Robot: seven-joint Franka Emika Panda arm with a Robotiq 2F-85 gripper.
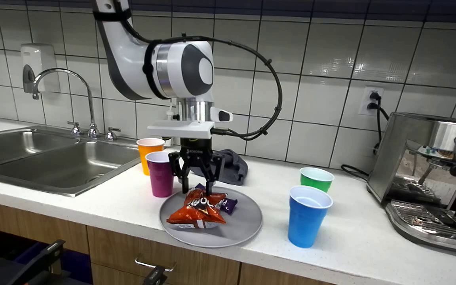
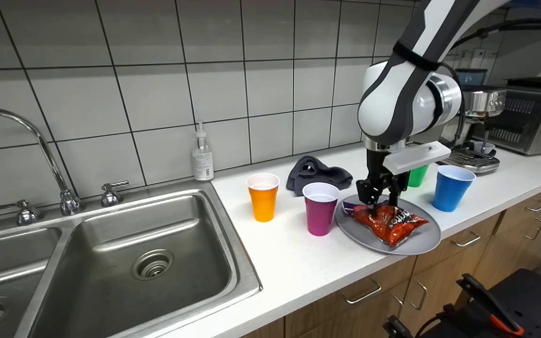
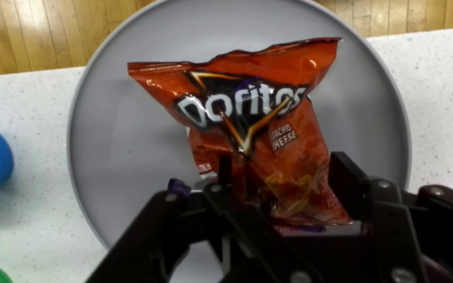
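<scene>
An orange-red Doritos bag (image 1: 198,211) lies on a round grey plate (image 1: 247,225) on the white counter. A purple packet (image 1: 229,206) lies partly beneath it, mostly hidden. My gripper (image 1: 197,190) points straight down over the plate, its fingers on either side of the bag's rear end. In the wrist view the gripper (image 3: 283,169) has a wide gap with the bag (image 3: 281,153) inside it. One finger (image 3: 225,167) overlaps the bag's left part; the opposite finger (image 3: 344,173) is close against its right edge. Whether both press on it, I cannot tell.
A magenta cup (image 1: 160,178) stands close beside the plate, with an orange cup (image 1: 147,154) behind. Blue (image 1: 308,221) and green (image 1: 318,182) cups stand across the plate. A dark cloth (image 1: 234,168) lies behind. A sink (image 2: 143,225) and a coffee machine (image 1: 406,158) flank the counter.
</scene>
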